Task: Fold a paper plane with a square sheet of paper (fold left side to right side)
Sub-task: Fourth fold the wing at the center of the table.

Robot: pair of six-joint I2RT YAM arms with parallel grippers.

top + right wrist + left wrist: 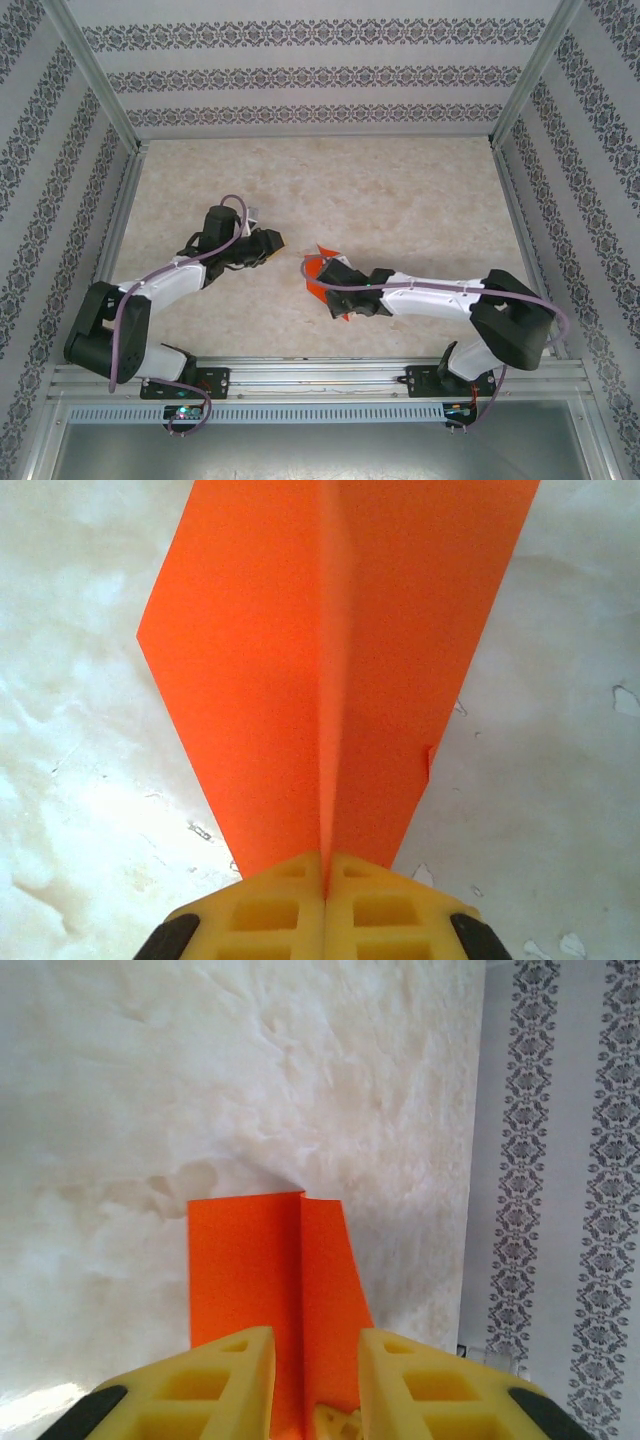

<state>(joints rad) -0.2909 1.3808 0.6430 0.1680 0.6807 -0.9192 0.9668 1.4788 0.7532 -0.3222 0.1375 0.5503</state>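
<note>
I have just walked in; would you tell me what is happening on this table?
Two robot arms are folding a thin bright orange-red paper sheet on the pale marbled table. The sheet has a raised centre crease and tapers toward the right gripper, which is shut on that crease. The left gripper has its yellow fingers apart, with the sheet just ahead of them.

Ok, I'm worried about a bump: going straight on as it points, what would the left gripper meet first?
Probably the orange paper, whose centre crease lines up with the gap of the left gripper; how near it is, I cannot tell.
</note>
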